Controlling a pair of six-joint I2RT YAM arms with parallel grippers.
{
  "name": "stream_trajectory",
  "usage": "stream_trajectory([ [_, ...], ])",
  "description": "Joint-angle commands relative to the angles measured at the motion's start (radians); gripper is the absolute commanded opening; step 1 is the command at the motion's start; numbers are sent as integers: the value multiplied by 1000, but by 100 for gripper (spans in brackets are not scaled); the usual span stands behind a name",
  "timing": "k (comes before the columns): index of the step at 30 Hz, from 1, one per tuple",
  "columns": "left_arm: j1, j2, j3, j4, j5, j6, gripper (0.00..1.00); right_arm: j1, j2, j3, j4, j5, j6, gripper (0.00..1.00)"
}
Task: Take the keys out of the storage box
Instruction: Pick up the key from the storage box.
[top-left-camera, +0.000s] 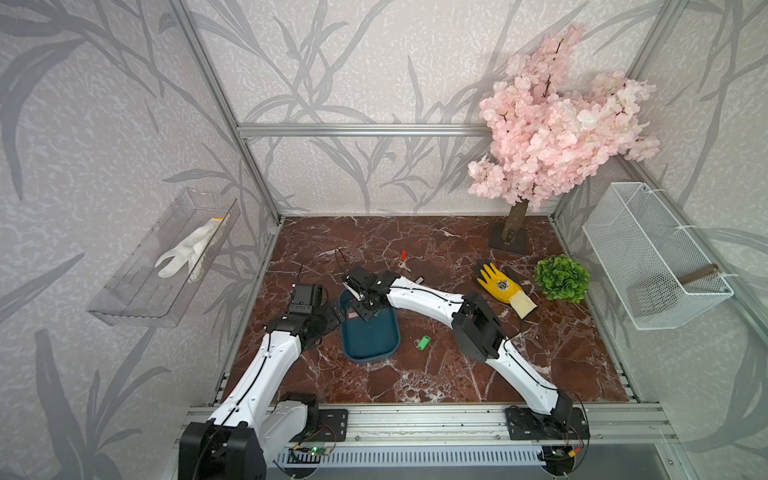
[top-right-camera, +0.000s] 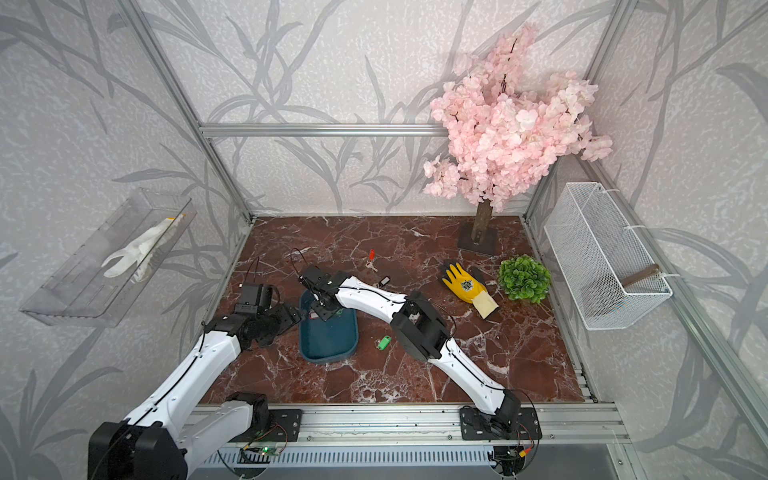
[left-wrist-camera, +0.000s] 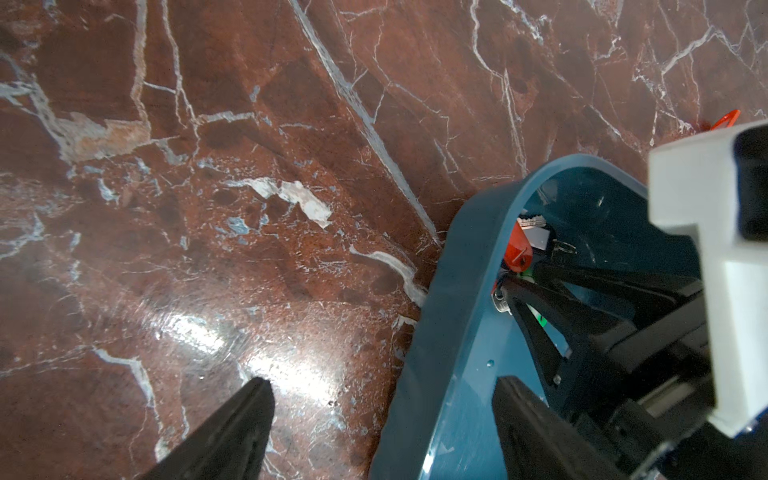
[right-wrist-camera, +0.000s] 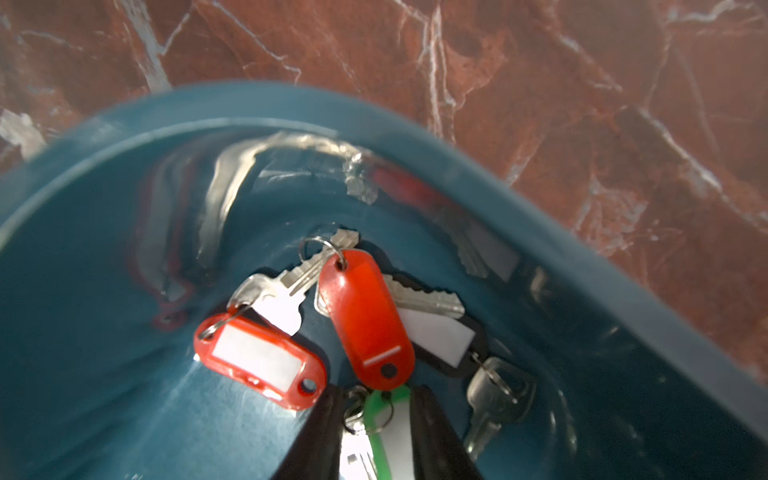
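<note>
The teal storage box (top-left-camera: 370, 345) lies on the marble table in both top views. At its far end sits a heap of keys: two with red tags (right-wrist-camera: 368, 320) and one with a black tag (right-wrist-camera: 440, 340). My right gripper (right-wrist-camera: 376, 392) reaches down into that end and is closing on a green-tagged key (right-wrist-camera: 384, 419), a finger on each side of the tag. My left gripper (left-wrist-camera: 382, 399) is open and straddles the box's side wall (left-wrist-camera: 457, 291). Outside the box lie a red-tagged key (top-left-camera: 403, 259), a black-tagged key (top-left-camera: 417, 279) and a green-tagged key (top-left-camera: 423, 343).
A yellow glove (top-left-camera: 500, 286) and a green plant ball (top-left-camera: 561, 278) lie to the right. A pink blossom tree (top-left-camera: 552, 124) stands at the back right. A white wire basket (top-left-camera: 656, 257) hangs on the right wall, and a clear tray (top-left-camera: 137, 291) holding a white glove on the left wall.
</note>
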Motion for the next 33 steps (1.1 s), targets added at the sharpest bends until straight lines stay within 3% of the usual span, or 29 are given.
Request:
stream_trajectory([
  [1,7,0,-1,-4,-9,6,88,6,36,29,-31,23,-8,28],
  [12,9,-12,-7,-7,-10,6,88,9,-9,-1,-43,14,-6,1],
  [24,14,-29,1,-2,-9,13,88,29,-304,-225,35,-15,-11,0],
  [33,20,-21,17,21,4,32,88,-25,-571,-466,123,52,5,0],
])
